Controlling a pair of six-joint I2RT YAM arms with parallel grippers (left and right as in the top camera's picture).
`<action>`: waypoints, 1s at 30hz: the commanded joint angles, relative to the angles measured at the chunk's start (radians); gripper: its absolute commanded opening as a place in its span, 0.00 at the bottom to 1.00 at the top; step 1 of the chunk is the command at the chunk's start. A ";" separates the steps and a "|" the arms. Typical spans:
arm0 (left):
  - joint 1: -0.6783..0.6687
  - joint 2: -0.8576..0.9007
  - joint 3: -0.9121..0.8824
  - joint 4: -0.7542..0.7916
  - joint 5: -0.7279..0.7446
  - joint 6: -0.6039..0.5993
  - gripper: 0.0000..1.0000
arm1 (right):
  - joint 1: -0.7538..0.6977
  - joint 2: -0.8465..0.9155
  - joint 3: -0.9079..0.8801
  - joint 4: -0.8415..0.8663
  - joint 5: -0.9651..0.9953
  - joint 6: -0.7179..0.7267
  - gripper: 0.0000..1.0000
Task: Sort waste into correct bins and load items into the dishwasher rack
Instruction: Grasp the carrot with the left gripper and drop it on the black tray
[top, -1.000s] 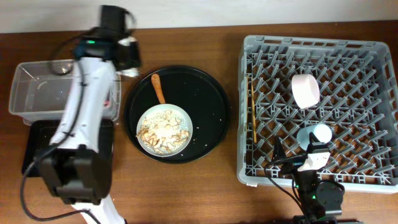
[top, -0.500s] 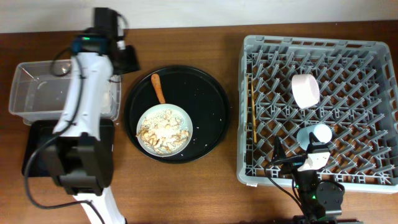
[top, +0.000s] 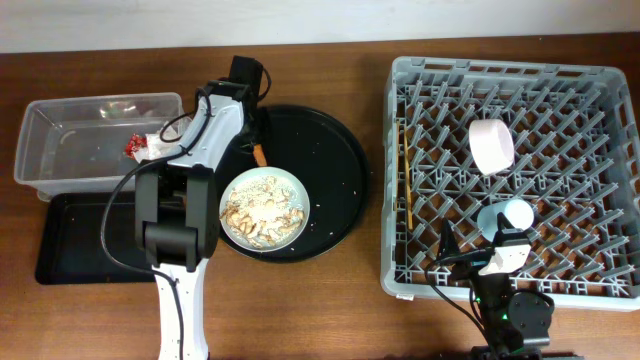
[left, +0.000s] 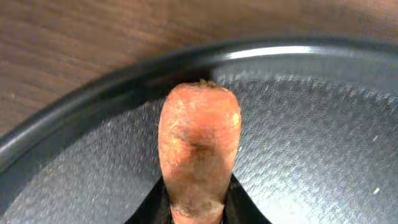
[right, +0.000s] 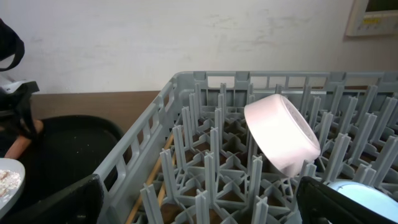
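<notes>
the small orange sausage-like piece (left: 199, 149) runs off the left wrist view's bottom edge; the small light-blue cup (right: 365, 190) is cropped at the right wrist view's corner.

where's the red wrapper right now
Overhead view: the red wrapper lies inside the clear tub at far left, near the tub's right end.

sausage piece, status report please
Left gripper flanking sausage piece on round black tray, grip unconfirmed. Right gripper open at dishwasher rack edge. Nothing in the way.

A round black tray (top: 335, 165), wooden table (top: 300, 310).
</notes>
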 joint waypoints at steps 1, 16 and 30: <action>0.014 0.004 0.021 0.014 -0.017 0.006 0.10 | -0.005 -0.006 -0.007 -0.002 -0.012 -0.007 0.98; 0.198 -0.435 0.210 -0.779 -0.242 0.056 0.01 | -0.005 -0.006 -0.007 -0.002 -0.012 -0.007 0.98; 0.708 -0.787 -0.860 -0.018 0.071 -0.101 0.61 | -0.006 -0.006 -0.007 -0.002 -0.012 -0.007 0.98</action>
